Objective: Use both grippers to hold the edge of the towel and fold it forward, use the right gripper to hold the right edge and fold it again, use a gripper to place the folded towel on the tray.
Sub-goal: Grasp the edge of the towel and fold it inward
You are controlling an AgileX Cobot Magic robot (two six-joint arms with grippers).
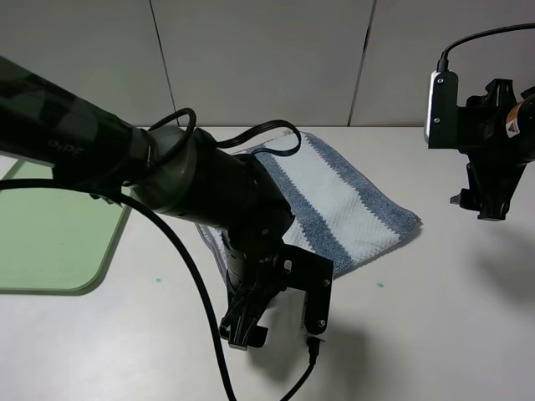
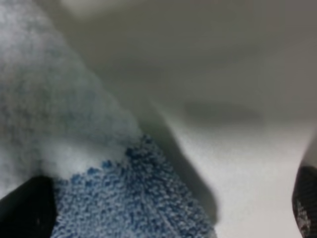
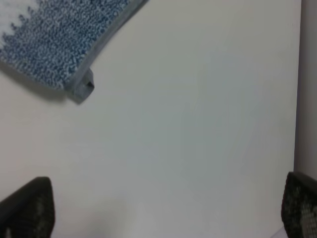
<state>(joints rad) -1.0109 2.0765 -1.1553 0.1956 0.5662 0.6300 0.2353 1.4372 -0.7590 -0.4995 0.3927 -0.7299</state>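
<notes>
Left gripper (image 1: 280, 332) was down at the towel's (image 1: 351, 209) near edge, jaws spread wide, cloth between them but not pinched. Right gripper (image 1: 483, 207) hung off to the right, wide open, empty. Towel lay on the table (image 1: 435, 334) beside the tray (image 1: 50, 242).

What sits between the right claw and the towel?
Nothing: only bare white tabletop separates the right claw from the towel, as the exterior high view shows.

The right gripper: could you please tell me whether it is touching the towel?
Apart. The right wrist view shows the right gripper open, with bare table plainly between its fingers and the towel.
</notes>
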